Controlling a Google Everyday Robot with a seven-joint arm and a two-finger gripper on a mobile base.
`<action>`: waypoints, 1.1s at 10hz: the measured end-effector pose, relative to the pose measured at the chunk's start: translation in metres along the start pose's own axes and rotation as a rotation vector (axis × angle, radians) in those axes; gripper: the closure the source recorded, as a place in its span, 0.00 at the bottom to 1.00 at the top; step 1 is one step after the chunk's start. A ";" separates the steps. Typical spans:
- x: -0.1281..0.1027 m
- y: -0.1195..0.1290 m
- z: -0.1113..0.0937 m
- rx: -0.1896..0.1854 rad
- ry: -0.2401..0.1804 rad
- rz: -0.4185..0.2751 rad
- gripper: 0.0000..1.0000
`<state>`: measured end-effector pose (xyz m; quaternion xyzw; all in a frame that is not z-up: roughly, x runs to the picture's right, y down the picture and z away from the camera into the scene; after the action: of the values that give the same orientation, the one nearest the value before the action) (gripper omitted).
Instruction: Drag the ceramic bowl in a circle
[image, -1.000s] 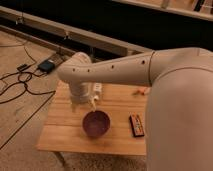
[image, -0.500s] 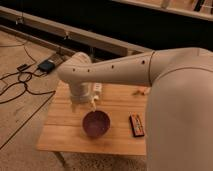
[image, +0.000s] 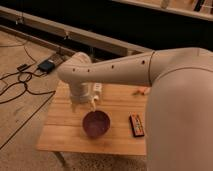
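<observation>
The ceramic bowl (image: 96, 124) is round, dark purple-maroon and glossy. It sits on the wooden table (image: 60, 135) near the front middle. My white arm reaches from the right across the table, bending down at the wrist. My gripper (image: 93, 103) points down at the bowl's far rim from well above it. Part of the gripper is hidden behind the wrist.
A dark rectangular snack bar (image: 136, 125) lies right of the bowl. A small orange-pink object (image: 142, 91) lies at the table's far right. A white object (image: 97, 88) sits behind the gripper. Cables and a black box (image: 46, 65) lie on the floor at left.
</observation>
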<state>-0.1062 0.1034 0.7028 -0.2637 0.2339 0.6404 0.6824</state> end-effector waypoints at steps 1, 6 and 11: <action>0.000 0.000 0.000 0.000 0.000 -0.001 0.35; -0.003 0.003 0.030 -0.026 -0.007 -0.016 0.35; 0.007 0.007 0.088 -0.057 0.006 -0.032 0.35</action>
<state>-0.1145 0.1671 0.7642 -0.2889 0.2133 0.6348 0.6841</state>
